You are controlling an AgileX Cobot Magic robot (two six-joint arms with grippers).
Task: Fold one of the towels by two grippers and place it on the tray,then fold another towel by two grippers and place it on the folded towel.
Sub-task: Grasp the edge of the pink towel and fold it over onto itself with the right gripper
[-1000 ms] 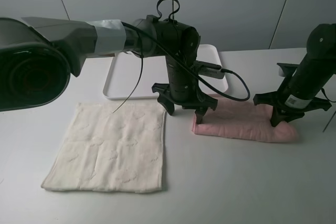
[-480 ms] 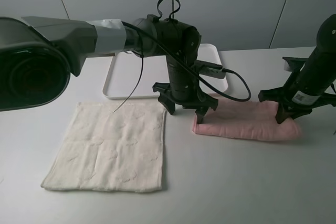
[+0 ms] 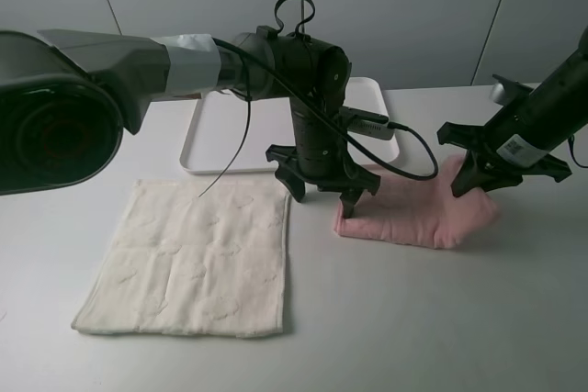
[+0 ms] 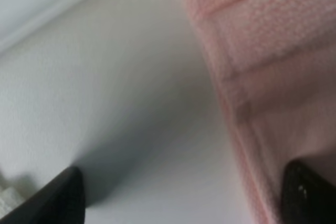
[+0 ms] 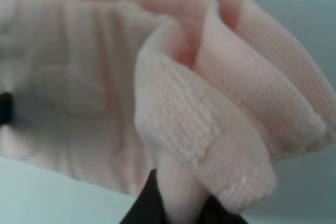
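at the left, cream towel [image 3: 193,259] spread flat on the table, untouched. behind it, white tray [image 3: 207,140], its front right corner close to the pink cloth's back edge. at the middle, left gripper [image 3: 323,188] low over the left end of the pink towel [image 3: 404,218], jaws spread wide, straddling the towel's edge in the left wrist view: one fingertip [image 4: 307,192] over the cloth, the other over bare table, gripping nothing. pink towel itself folded into a strip on the table, right of the cream one, not yet on the tray. on the right, right gripper [image 3: 473,181] pinched tight on the strip's right end, holding it up off the table, layers bunched. by the sag, probably light, soft, limp terry; not fragile, fuzzy enough to resist slipping, yet prone to unfolding where unsupported. best taken by pinching all layers at both short ends.
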